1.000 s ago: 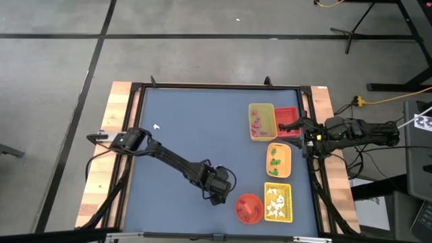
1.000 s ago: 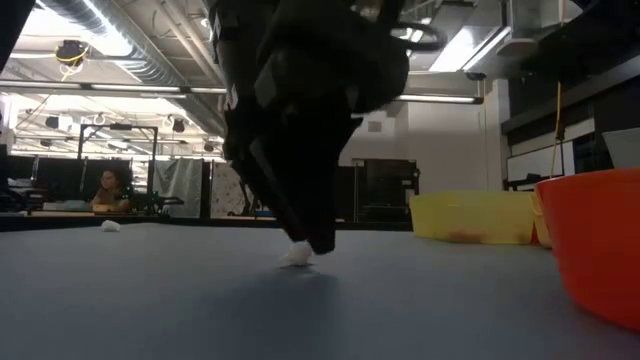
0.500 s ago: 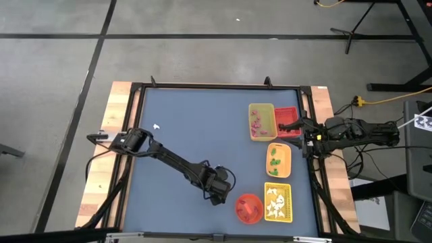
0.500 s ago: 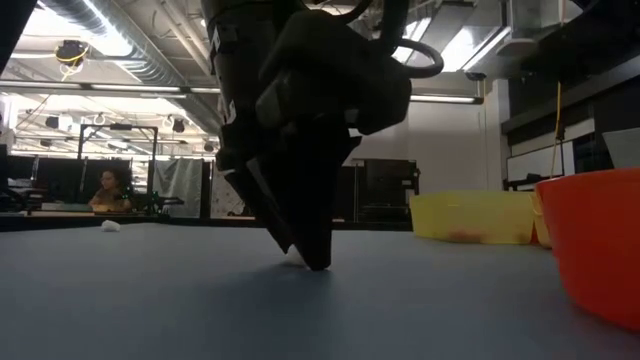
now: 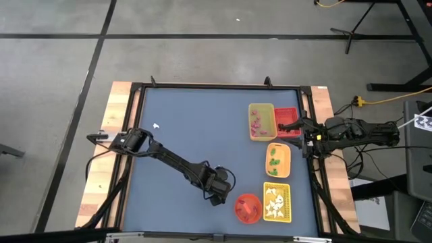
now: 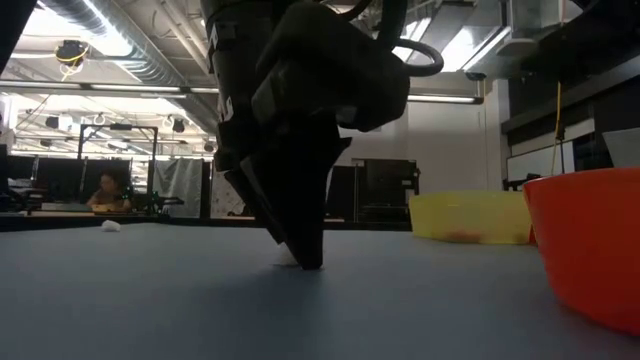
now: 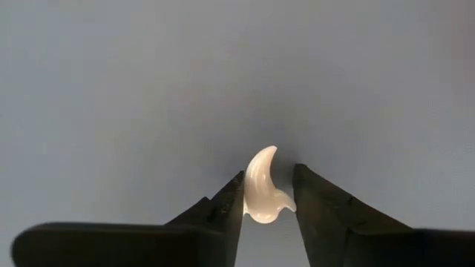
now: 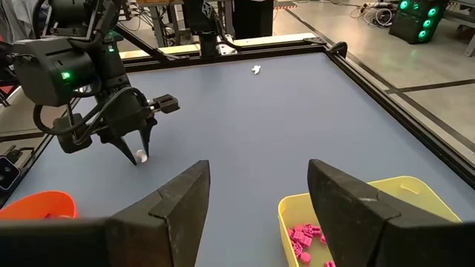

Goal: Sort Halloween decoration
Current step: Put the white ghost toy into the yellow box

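A white ghost piece (image 7: 261,189) lies on the blue table (image 5: 202,128) near the front, just left of the orange bowl (image 5: 248,208). My left gripper (image 5: 216,198) points down on it, shut on it; in the low view its fingers (image 6: 305,255) hide nearly all of the piece. Another white piece (image 5: 156,126) lies alone at the far left of the table. My right gripper (image 8: 256,215) hangs open and still at the table's right edge, over the red tray (image 5: 288,120). My left gripper pinches the white ghost piece between its two fingers, one on the curved back (image 7: 246,194), the other on the pointed tail (image 7: 289,205). The fingers come from above, slanting steeply down. The piece lies flat on the table.
On the right side stand a yellow tray (image 5: 262,121) with pink bits, the red tray, an orange tray (image 5: 278,160) with green bits and a yellow tray (image 5: 278,202) with white ghosts. The orange bowl stands close to my left gripper. A black frame rims the table.
My left gripper has come down a little and its fingers have drawn together onto the white ghost piece. In the low view the piece showed beside a fingertip before; now the fingers cover nearly all of it. The piece lies where it did.
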Robot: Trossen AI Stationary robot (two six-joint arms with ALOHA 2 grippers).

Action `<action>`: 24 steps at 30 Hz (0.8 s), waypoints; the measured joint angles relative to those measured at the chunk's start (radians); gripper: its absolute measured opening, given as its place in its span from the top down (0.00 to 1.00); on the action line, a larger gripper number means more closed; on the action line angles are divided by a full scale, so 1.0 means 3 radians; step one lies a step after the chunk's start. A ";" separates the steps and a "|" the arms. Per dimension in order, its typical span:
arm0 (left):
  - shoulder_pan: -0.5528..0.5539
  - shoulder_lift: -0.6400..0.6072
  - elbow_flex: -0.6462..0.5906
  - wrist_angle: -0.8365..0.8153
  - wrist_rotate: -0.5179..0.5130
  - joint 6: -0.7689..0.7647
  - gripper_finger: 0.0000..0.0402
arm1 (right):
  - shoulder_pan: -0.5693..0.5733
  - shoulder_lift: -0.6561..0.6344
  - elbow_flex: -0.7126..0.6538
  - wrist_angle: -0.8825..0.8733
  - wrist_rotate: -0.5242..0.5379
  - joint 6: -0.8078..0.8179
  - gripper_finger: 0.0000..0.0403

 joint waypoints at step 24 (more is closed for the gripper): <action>0.0003 0.0003 -0.0004 -0.0020 -0.0023 0.0008 0.90 | -0.0001 -0.0001 0.0000 -0.0001 0.0000 -0.0001 0.44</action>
